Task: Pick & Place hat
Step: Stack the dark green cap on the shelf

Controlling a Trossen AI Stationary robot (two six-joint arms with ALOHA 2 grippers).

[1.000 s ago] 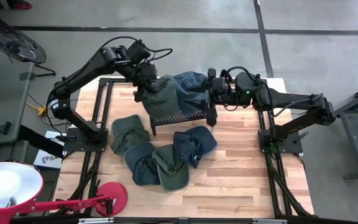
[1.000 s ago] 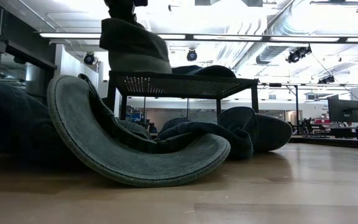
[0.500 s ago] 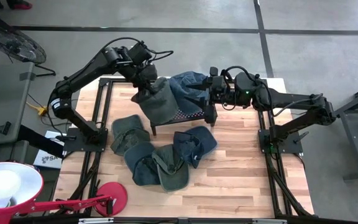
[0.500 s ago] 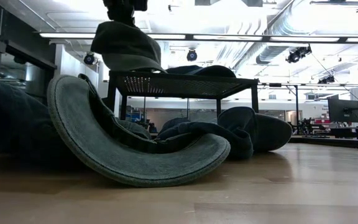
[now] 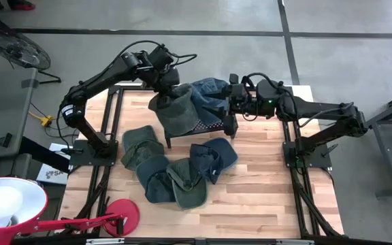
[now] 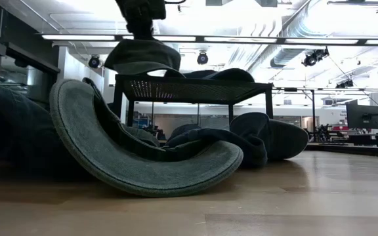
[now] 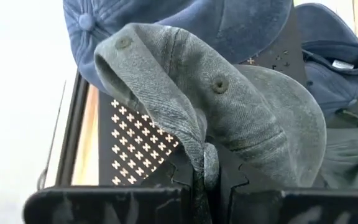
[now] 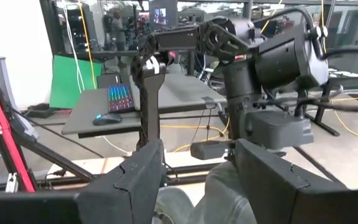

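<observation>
We see the left gripper [image 7: 205,180] pinched tight on a grey-green hat [image 7: 229,118], holding it above the perforated black rack [image 5: 199,126]. The right gripper [image 8: 197,180] hovers nearby, jaws apart, empty. No legible writing.

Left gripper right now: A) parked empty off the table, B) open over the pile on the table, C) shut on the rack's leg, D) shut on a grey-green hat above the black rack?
D: the left gripper pinches the grey-green hat over the black rack.
</observation>
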